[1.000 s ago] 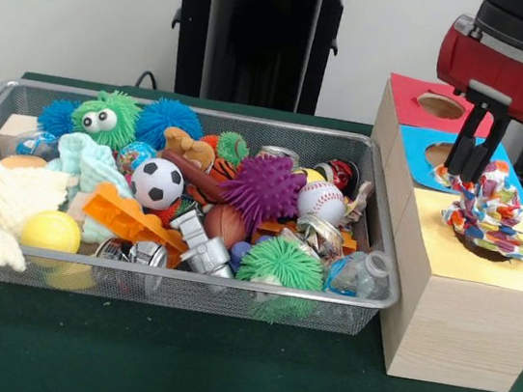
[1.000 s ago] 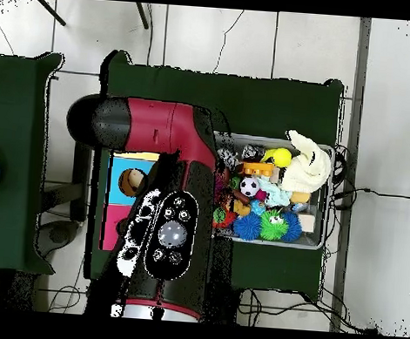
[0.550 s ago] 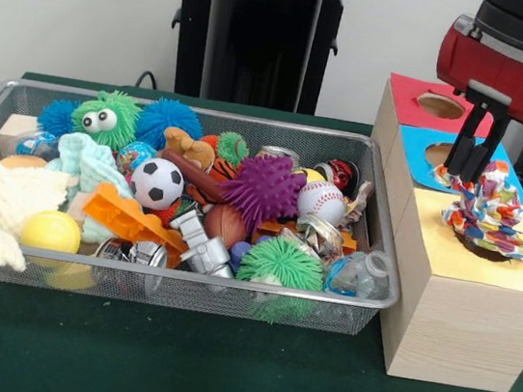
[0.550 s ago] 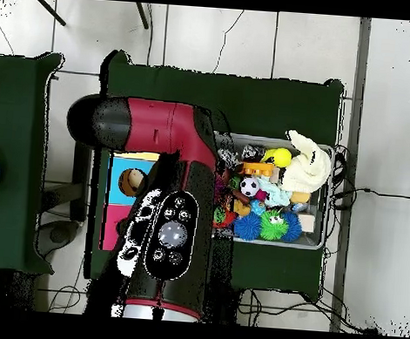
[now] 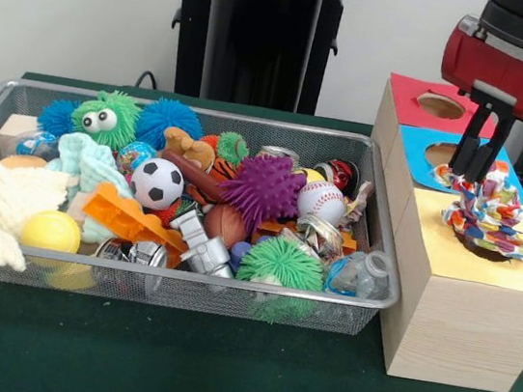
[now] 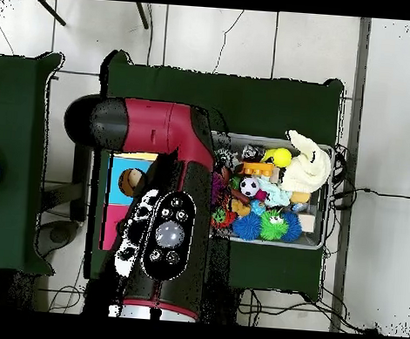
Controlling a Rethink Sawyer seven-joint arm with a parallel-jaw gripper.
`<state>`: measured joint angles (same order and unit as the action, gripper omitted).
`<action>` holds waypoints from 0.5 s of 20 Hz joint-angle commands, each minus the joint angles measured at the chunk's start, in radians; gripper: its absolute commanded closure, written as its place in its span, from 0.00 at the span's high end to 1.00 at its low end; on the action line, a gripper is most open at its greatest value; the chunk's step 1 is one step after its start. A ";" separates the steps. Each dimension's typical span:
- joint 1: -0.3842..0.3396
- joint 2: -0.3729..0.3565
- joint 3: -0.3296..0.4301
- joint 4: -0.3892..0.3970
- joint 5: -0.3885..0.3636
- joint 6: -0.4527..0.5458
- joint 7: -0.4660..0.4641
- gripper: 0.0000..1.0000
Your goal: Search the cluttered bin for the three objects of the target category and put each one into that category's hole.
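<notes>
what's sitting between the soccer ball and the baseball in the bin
A purple spiky ball lies between the soccer ball and baseball, front view.

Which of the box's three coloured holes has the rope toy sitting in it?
The yellow section's hole, nearest the camera; the rope toy fills it, while the red and blue holes show open.

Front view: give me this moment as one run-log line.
gripper: above multicoloured rope toy | toy: lying over hole in yellow-topped wooden box | wire mesh bin: full of clutter
</notes>
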<state>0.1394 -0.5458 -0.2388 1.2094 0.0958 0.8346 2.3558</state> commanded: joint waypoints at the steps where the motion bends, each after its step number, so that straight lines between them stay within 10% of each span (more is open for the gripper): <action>1: 0.013 0.032 0.048 0.022 -0.068 -0.037 0.025 0.00; 10: 0.012 0.044 0.055 0.010 -0.055 -0.028 0.024 0.00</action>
<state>0.1658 -0.5456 -0.2387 1.2078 0.0960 0.8346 2.3558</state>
